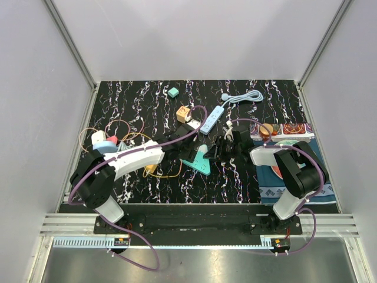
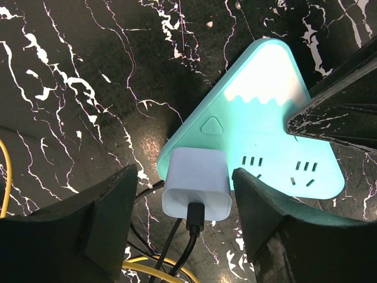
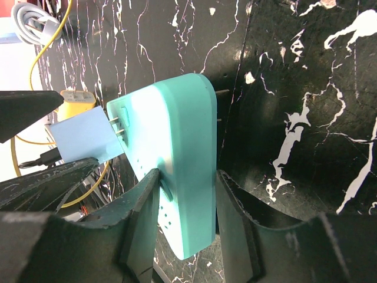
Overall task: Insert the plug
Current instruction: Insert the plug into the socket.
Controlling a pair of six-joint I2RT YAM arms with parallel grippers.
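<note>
My right gripper [image 3: 187,191] is clamped on the teal power strip [image 2: 259,118], one finger on its socket face and the other on its back. My left gripper [image 2: 185,200] stands open around the white plug [image 3: 82,138], with a small gap on at least one side. The plug's prongs [image 3: 119,127] are only partway into the strip, bare metal showing, and its black cable [image 2: 194,224] trails back toward my left wrist.

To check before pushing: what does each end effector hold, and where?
The right end effector pinches the strip across its socket face and back. The left end effector straddles the charger, holding nothing.
</note>
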